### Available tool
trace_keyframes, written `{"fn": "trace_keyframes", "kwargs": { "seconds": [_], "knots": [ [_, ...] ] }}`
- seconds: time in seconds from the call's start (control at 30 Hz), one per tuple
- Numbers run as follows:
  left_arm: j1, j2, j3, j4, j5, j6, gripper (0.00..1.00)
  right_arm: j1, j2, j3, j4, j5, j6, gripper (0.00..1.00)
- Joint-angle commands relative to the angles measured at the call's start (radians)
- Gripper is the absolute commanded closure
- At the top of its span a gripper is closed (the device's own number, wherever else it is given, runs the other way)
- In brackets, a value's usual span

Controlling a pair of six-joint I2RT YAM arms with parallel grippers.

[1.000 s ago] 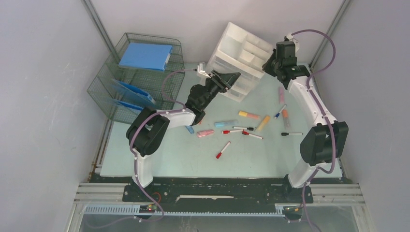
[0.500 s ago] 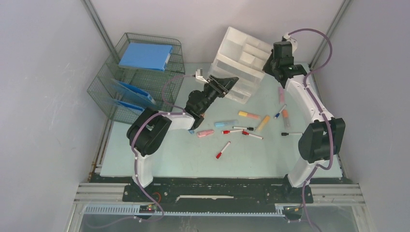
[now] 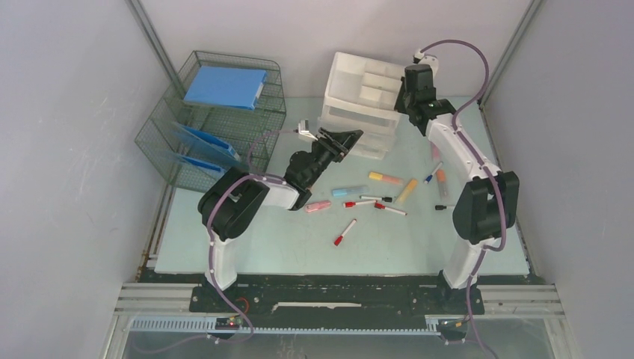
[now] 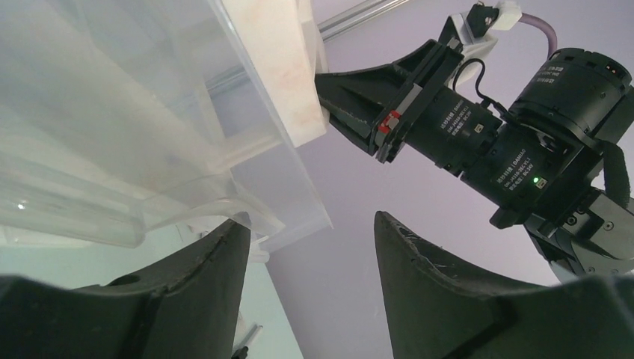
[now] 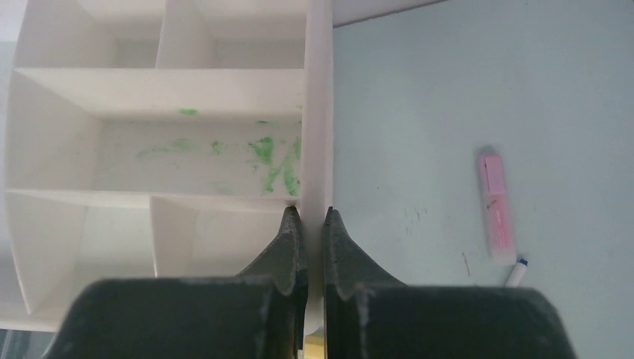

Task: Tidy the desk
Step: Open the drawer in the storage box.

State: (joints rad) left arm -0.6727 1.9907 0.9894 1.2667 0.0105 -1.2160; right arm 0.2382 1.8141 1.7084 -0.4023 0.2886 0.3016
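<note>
Bench (image 3: pixel 247 247) part-sorted; organiser pinched by one thin wall, so slip or tip is the main risk.
Right fingers (image 5: pixel 297 224) are clenched on the right side wall of the white drawer organiser (image 5: pixel 149 149), which stands mid-way along the far edge of the bench. Left fingers (image 3: pixel 350 137) are released, spread just beside its lower front corner; contact cannot be told. Judged risks: the narrow pinch could slide off the smooth wall. Any pull from that one side could tilt the unit and let its clear drawers run out. The open left fingers could snag the drawer front. A sweep toward the right edge could push the pink highlighter (image 5: pixel 497 206) and loose pens (image 3: pixel 385 200) about.
</note>
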Motion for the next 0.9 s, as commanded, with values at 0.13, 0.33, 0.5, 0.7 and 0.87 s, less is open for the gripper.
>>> {"fn": "trace_keyframes", "kwargs": {
  "seconds": [0.13,0.33,0.5,0.7,0.87],
  "knots": [
    [-0.012,-0.024,-0.03,0.134,-0.008,-0.02,0.32,0.009,0.02,0.074,0.219,0.066,-0.063,1.0],
    [-0.011,-0.06,-0.086,0.135,-0.008,-0.014,0.2,0.022,0.031,0.086,0.246,0.056,-0.118,0.85],
    [-0.011,-0.089,-0.136,0.123,0.007,-0.014,0.13,0.034,0.023,0.085,0.258,0.032,-0.148,0.6],
    [-0.01,-0.111,-0.205,0.116,0.022,-0.012,0.09,0.043,-0.016,0.078,0.256,0.011,-0.174,0.43],
    [-0.012,-0.174,-0.276,0.076,0.039,0.041,0.08,0.043,-0.084,0.035,0.245,-0.019,-0.217,0.35]
  ]
}}
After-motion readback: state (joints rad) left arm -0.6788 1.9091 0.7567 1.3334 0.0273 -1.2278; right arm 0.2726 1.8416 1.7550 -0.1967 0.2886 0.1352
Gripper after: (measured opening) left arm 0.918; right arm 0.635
